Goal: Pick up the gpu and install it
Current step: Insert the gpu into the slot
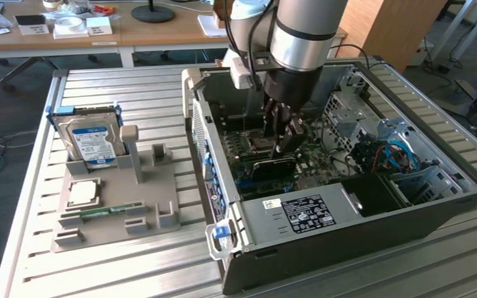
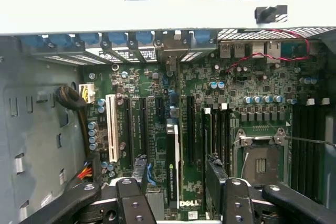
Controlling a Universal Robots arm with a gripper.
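Claw (image 2: 176, 192): jaws wide apart, holding nothing, poised inside the open computer case (image 1: 437, 205).
Gpu (image 2: 172, 156): standing on edge on the motherboard (image 2: 252, 87), between the claw's two fingers (image 2: 216, 179).
Hard drive (image 1: 94, 141): upright in the grey holder (image 1: 114, 214) on the tabletop (image 1: 114, 273).

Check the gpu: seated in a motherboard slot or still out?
In. The gpu stands on edge in a slot on the motherboard, between the open gripper fingers, which are clear of it. Whether it is fully seated, cannot tell.
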